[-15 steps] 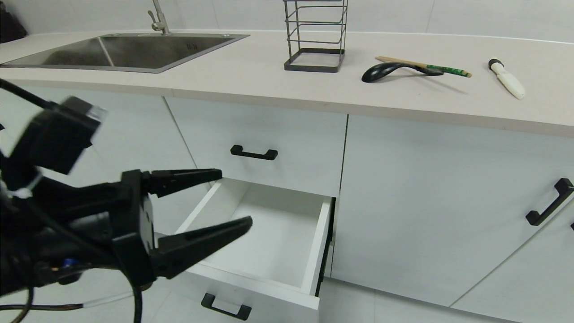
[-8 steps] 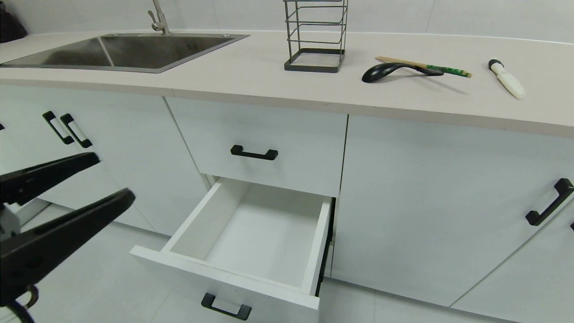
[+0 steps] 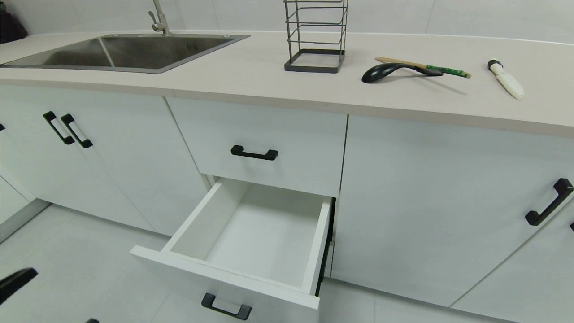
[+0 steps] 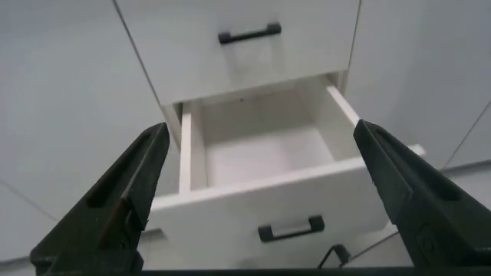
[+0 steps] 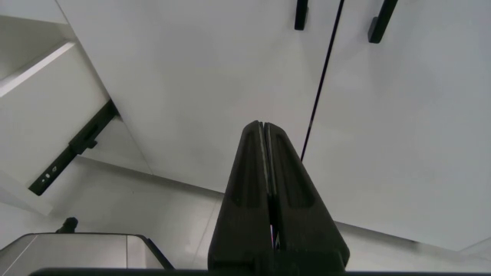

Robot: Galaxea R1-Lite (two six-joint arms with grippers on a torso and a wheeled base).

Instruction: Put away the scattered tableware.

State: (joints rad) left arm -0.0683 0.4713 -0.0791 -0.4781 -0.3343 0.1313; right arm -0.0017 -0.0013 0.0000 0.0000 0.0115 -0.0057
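Left gripper [image 4: 261, 129]: fingers spread wide, low in front of the drawer [image 3: 251, 233].
Right gripper [image 5: 263, 130]: fingers pressed together, facing the white cabinet doors [image 5: 230, 84].
Drawer: lower of 2, pulled out.
Black spoon [image 3: 385, 71]: on the counter [image 3: 251, 80], right of the wire rack [image 3: 316, 40], its handle touching the chopsticks [image 3: 441, 69].
White-handled utensil [image 3: 506, 81]: far right on the counter, apart from the spoon.
Sink [image 3: 125, 49]: far left.

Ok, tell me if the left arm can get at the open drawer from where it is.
Probably yes. In the left wrist view the open drawer lies straight ahead between the wide-open jaws, with nothing in the way.
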